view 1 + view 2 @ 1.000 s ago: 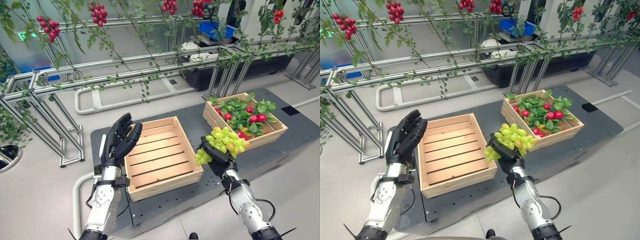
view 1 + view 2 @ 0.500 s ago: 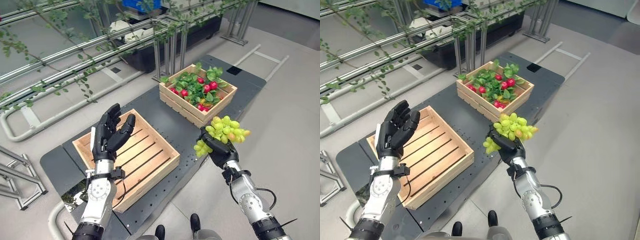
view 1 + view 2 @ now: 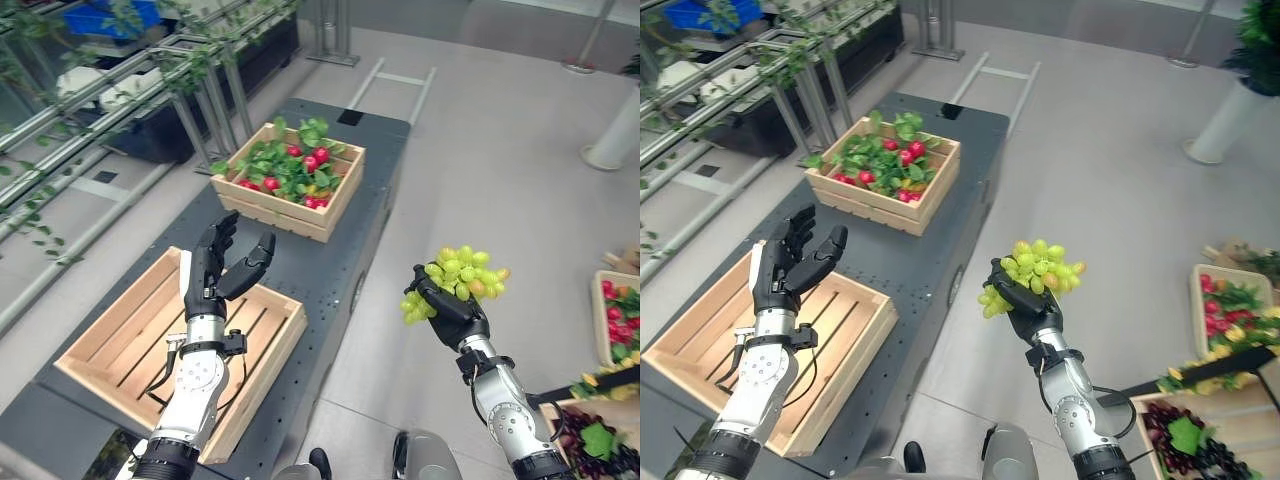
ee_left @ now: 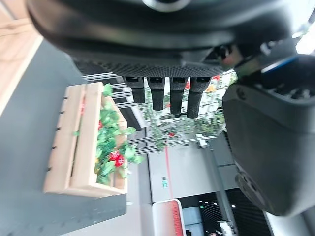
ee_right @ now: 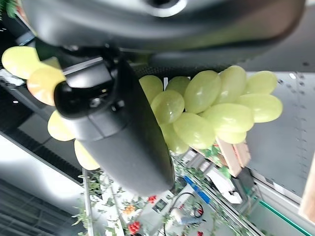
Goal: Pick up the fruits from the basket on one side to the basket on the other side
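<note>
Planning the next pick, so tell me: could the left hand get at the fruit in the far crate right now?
Probably yes: the left hand is open and holds nothing, and bare dark platform lies between it and the fruit crate.

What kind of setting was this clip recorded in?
Probably an indoor lab or demo hall staged as a fruit-picking plot: wooden crates on a dark platform, metal frames strung with leafy vines, bare grey floor. The right hand holds green grapes; the left hand is open.

I see a dark grey flat platform (image 3: pixel 330 240) on a pale grey floor (image 3: pixel 500 150), silver metal framing with green vines (image 3: pixel 190 90) far left, a white round post (image 3: pixel 612 145) far right.
</note>
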You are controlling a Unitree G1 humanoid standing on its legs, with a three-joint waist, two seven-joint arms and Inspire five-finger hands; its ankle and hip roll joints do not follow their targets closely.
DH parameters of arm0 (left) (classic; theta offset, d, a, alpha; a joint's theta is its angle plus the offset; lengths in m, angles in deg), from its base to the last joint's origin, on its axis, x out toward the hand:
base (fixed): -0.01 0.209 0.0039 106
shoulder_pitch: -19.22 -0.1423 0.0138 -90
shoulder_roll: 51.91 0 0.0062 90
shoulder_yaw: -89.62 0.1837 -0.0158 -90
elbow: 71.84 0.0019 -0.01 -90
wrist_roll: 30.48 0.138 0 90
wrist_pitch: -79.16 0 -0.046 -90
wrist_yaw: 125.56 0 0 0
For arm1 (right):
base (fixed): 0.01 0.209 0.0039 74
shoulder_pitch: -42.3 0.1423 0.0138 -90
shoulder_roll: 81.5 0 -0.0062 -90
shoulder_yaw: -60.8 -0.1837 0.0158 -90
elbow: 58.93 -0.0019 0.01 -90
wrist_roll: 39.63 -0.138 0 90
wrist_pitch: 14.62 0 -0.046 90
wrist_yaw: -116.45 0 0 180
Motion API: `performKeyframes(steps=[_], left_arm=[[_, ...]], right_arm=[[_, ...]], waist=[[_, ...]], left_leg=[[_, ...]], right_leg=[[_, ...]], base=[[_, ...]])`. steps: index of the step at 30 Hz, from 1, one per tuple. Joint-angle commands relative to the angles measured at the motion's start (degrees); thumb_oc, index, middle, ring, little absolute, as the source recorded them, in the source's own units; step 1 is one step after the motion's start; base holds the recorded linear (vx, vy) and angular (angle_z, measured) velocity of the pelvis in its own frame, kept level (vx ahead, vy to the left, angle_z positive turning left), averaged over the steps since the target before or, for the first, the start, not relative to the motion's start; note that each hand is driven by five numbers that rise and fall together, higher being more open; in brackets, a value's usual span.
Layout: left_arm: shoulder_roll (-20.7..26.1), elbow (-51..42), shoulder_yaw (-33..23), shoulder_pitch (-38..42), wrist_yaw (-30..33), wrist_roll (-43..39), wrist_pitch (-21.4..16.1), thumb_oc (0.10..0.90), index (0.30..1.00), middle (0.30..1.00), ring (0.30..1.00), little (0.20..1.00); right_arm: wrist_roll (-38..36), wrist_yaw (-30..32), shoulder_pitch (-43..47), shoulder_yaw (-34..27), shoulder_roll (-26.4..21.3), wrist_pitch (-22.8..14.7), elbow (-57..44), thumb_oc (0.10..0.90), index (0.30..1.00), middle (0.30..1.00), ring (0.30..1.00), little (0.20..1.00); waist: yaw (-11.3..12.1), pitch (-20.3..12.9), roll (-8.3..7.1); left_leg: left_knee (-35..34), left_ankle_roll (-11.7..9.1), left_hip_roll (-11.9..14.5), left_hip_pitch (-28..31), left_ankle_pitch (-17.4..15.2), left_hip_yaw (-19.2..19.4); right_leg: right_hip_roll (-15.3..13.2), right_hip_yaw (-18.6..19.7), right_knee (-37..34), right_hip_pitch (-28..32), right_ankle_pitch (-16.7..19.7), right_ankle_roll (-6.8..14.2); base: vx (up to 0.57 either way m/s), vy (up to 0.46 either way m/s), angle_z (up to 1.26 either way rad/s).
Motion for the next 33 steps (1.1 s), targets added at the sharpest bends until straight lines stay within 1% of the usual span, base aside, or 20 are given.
performKeyframes(steps=[1,2,5,7,9,15,16,17,18,19,20,21,22,23,24,25,26,27,29,33], left_arm=[[0.8,-1.4,-1.0,2.7,2.6,1.6,-2.5,0.800,0.900,0.900,0.900,0.900],[0.2,-0.7,-0.5,2.7,4.3,2.2,-1.8,0.800,0.900,0.900,0.900,0.900],[-0.5,-0.3,0.9,4.1,6.0,1.5,-0.3,0.800,0.900,0.900,0.900,0.900],[-1.3,0.5,1.8,5.3,5.7,1.9,0.2,0.800,0.900,0.900,0.900,0.900],[-1.9,-0.3,2.9,5.2,5.1,1.4,2.0,0.800,0.900,0.900,0.900,0.900],[-3.6,0.5,3.0,2.3,3.4,-1.1,1.1,0.800,0.900,0.900,0.900,0.900],[-3.9,0.0,3.4,1.7,2.7,-1.9,0.8,0.800,0.900,0.900,0.900,0.900],[-4.0,-0.3,3.4,1.1,2.6,-2.3,0.6,0.800,0.900,0.900,0.900,0.900],[-4.2,-1.2,3.2,0.1,3.7,-2.3,0.4,0.800,0.900,0.900,0.900,0.900],[-4.2,-1.4,3.0,-0.3,4.1,-2.4,0.3,0.800,0.900,0.900,0.900,0.900],[-4.1,-2.2,2.4,-1.4,4.7,-2.4,0.0,0.800,0.900,0.900,0.900,0.900],[-3.8,-3.1,1.7,-1.6,5.1,-2.5,0.4,0.800,0.900,0.900,0.900,0.900],[-3.2,-3.0,1.4,-1.2,5.8,-3.1,0.2,0.800,0.900,0.900,0.900,0.900],[-2.6,-2.5,1.4,-1.0,6.4,-3.5,0.4,0.800,0.900,0.900,0.900,0.900],[-2.3,-0.6,2.0,0.8,6.5,-3.7,1.1,0.800,0.900,0.900,0.900,0.900],[-1.8,0.4,2.7,2.8,6.2,-4.0,1.1,0.800,0.900,0.900,0.900,0.900],[-1.8,0.4,2.7,2.8,6.2,-4.0,1.1,0.800,0.900,0.900,0.900,0.900],[-1.3,0.5,3.3,4.6,7.4,-1.8,0.7,0.800,0.900,0.900,0.900,0.900],[-1.2,2.6,4.0,6.3,7.9,-1.9,-0.6,0.800,0.900,0.900,0.900,0.900],[-1.3,4.0,5.3,7.8,8.3,-0.5,0.1,0.800,0.900,0.900,0.900,0.900]], right_arm=[[0.3,-5.5,4.8,1.0,1.5,-4.5,-6.6,0.400,0.300,0.300,0.300,0.300],[0.7,-6.5,5.0,1.9,1.8,-3.8,-4.9,0.400,0.300,0.300,0.300,0.300],[0.4,-6.2,6.6,2.5,1.2,-2.6,-3.3,0.400,0.300,0.300,0.300,0.300],[0.7,-5.9,7.1,2.4,1.3,-2.6,-2.3,0.400,0.300,0.300,0.300,0.300],[0.7,-5.2,6.0,2.1,0.8,-2.1,-3.7,0.400,0.300,0.300,0.300,0.300],[3.2,-7.9,1.7,2.0,1.2,1.3,-4.9,0.400,0.300,0.300,0.300,0.300],[5.1,-9.4,1.4,2.6,0.6,3.2,-5.1,0.400,0.300,0.300,0.300,0.300],[5.5,-10.4,1.6,3.0,-0.3,3.7,-4.9,0.400,0.300,0.300,0.300,0.300],[5.9,-12.0,2.5,3.6,-1.6,5.1,-4.8,0.400,0.300,0.300,0.300,0.300],[6.0,-12.8,2.8,3.8,-1.9,5.5,-4.6,0.400,0.300,0.300,0.300,0.300],[6.2,-15.1,3.9,4.5,-2.8,6.3,-4.2,0.400,0.300,0.300,0.300,0.300],[7.5,-17.6,5.5,5.7,-3.4,7.2,-3.8,0.400,0.300,0.300,0.300,0.300],[9.1,-20.3,7.4,7.6,-3.7,7.6,-2.8,0.400,0.300,0.300,0.300,0.300],[9.4,-21.5,8.1,8.6,-3.8,8.1,-2.4,0.400,0.300,0.300,0.300,0.300],[8.9,-20.2,8.3,10.1,-4.1,10.0,-3.9,0.400,0.300,0.300,0.300,0.300],[8.2,-20.3,8.2,10.4,-5.1,11.3,-5.3,0.400,0.300,0.300,0.300,0.300],[8.2,-20.3,8.2,10.4,-5.1,11.3,-5.3,0.400,0.300,0.300,0.300,0.300],[8.2,-23.1,8.6,11.3,-5.9,11.6,-5.6,0.400,0.300,0.300,0.300,0.300],[8.2,-25.1,8.6,12.2,-6.5,11.6,-5.1,0.400,0.300,0.300,0.300,0.300],[4.4,-21.3,6.2,11.4,-6.1,11.0,-6.3,0.400,0.300,0.300,0.300,0.300]], waist=[[0.9,-5.7,-0.41],[1.8,-6.8,-1.20],[1.2,-7.1,-1.81],[0.8,-7.4,-2.16],[0.0,-7.6,-2.54],[-2.0,-8.4,-3.21],[-1.8,-7.9,-4.24],[-1.1,-7.2,-4.91],[0.0,-6.2,-5.17],[0.3,-6.0,-5.14],[1.4,-5.3,-5.03],[2.5,-4.5,-4.43],[3.1,-4.3,-3.83],[3.1,-4.4,-3.33],[2.6,-4.5,-2.98],[2.3,-4.5,-3.08],[2.2,-4.5,-3.08],[2.2,-4.5,-3.23],[1.7,-4.4,-2.97],[0.2,-5.2,-2.92]], left_leg=[[-0.1,0.8,-5.9,-1.9,-5.6,-11.9],[-0.9,-0.6,-5.2,-2.1,-4.6,-9.3],[-1.0,-2.0,-3.9,-2.9,-3.8,-7.3],[-1.0,-2.3,-3.5,-3.6,-3.7,-6.5],[-1.0,-2.2,-3.0,-4.3,-2.7,-6.6],[-0.7,-2.5,-3.2,-3.3,-2.6,-7.3],[7.9,-3.0,-3.7,-6.7,-5.1,-8.4],[14.2,-2.9,-4.3,-9.1,-6.9,-11.5],[20.3,-2.5,-6.3,-11.1,-8.1,-17.1],[21.6,-2.3,-7.0,-11.5,-8.4,-18.9],[24.3,-1.7,-8.2,-12.6,-8.4,-23.5],[20.7,-1.3,-8.8,-12.1,-7.3,-28.0],[14.0,-0.4,-9.5,-9.4,-7.7,-31.9],[11.1,-0.2,-9.4,-8.1,-7.3,-32.4],[8.8,0.3,-8.9,-6.7,-6.5,-31.1],[9.2,0.2,-9.5,-7.1,-6.3,-31.4],[9.2,0.2,-9.5,-7.1,-6.3,-31.4],[6.7,0.5,-9.4,-6.5,-5.3,-32.1],[3.8,0.6,-8.9,-5.3,-4.4,-31.1],[2.1,1.4,-8.9,-4.5,-4.4,-29.2]], right_leg=[[2.7,-1.2,-10.8,10.0,-0.2,-0.4],[3.2,-4.3,-22.4,15.3,0.0,-0.2],[5.2,-2.3,-30.1,16.5,0.9,-0.5],[5.9,-2.3,-31.6,17.2,1.2,-0.7],[7.2,-1.3,-32.4,16.8,1.8,-1.9],[9.4,2.8,-32.8,15.9,1.6,-3.7],[8.8,3.7,-32.8,15.9,2.4,-4.3],[8.4,4.6,-31.8,15.6,2.5,-4.6],[8.3,7.1,-30.6,15.1,2.7,-4.9],[8.4,8.0,-30.3,14.9,2.7,-4.9],[8.7,10.7,-28.2,14.1,2.2,-5.2],[9.6,13.1,-25.3,13.3,0.8,-5.4],[10.2,14.5,-23.2,12.0,-0.5,-5.2],[10.6,14.9,-22.2,11.4,-1.2,-5.1],[10.2,14.0,-20.8,10.3,-0.6,-4.3],[9.6,13.7,-21.1,9.7,0.2,-3.6],[9.6,13.7,-21.1,9.7,0.2,-3.6],[9.4,14.2,-21.8,9.2,0.5,-3.0],[9.1,13.7,-21.8,8.3,1.5,-2.1],[8.7,14.4,-22.5,7.5,2.7,-1.0]], base=[[-0.03,-0.291,-0.56],[-0.05,-0.285,-0.67],[-0.11,-0.181,-0.77],[-0.12,-0.174,-0.45],[-0.14,-0.199,-0.17],[-0.08,-0.107,-0.16],[-0.12,-0.071,-0.10],[-0.16,-0.041,-0.07],[-0.10,0.023,-0.19],[-0.10,0.087,-0.53],[-0.11,0.122,-1.06],[-0.15,0.200,-1.39],[-0.13,0.206,-1.51],[-0.11,0.216,-1.27],[-0.10,0.181,-1.33],[-0.09,0.126,-1.20],[-0.11,0.119,-1.12],[-0.09,0.115,-0.62],[-0.09,0.158,-0.22],[-0.04,0.147,-0.29]])
